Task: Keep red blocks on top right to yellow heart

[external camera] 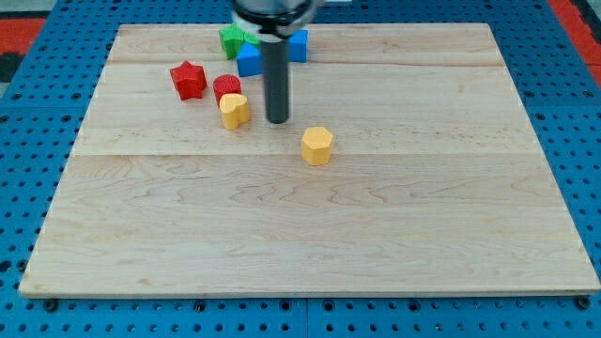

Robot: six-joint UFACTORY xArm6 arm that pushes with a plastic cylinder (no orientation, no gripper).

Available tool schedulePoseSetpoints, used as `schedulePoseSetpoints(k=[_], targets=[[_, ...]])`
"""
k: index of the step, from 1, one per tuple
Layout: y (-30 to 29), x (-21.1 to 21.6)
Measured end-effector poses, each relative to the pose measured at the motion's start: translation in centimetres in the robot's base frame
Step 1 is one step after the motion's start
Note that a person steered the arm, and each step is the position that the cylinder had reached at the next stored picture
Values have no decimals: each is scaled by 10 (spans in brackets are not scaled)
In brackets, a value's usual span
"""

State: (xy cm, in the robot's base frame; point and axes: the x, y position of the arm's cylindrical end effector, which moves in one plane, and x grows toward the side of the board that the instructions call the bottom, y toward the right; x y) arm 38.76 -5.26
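My tip (pixel 277 121) rests on the pale wooden board (pixel 310 235), just right of the small yellow heart block (pixel 234 110) and apart from it. There are no jaws to report: the arm ends in a plain dark rod. A red cylinder-like block (pixel 226 87) touches the heart's far edge, and the red star block (pixel 188 80) sits further left. Far behind the rod lie two blue blocks (pixel 250 60) and a green block (pixel 231 39). A yellow hexagonal block (pixel 317 145) lies nearer, to the right.
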Motion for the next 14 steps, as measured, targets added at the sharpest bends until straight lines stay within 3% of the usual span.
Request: schedulePoseSetpoints(k=[2, 3, 4, 5, 7, 8, 9, 11, 14], targets=[[-93, 39], [-189, 24], [-212, -34], [-247, -55], [-230, -85], [-170, -80], [-187, -64], [-112, -62], [-132, -81]])
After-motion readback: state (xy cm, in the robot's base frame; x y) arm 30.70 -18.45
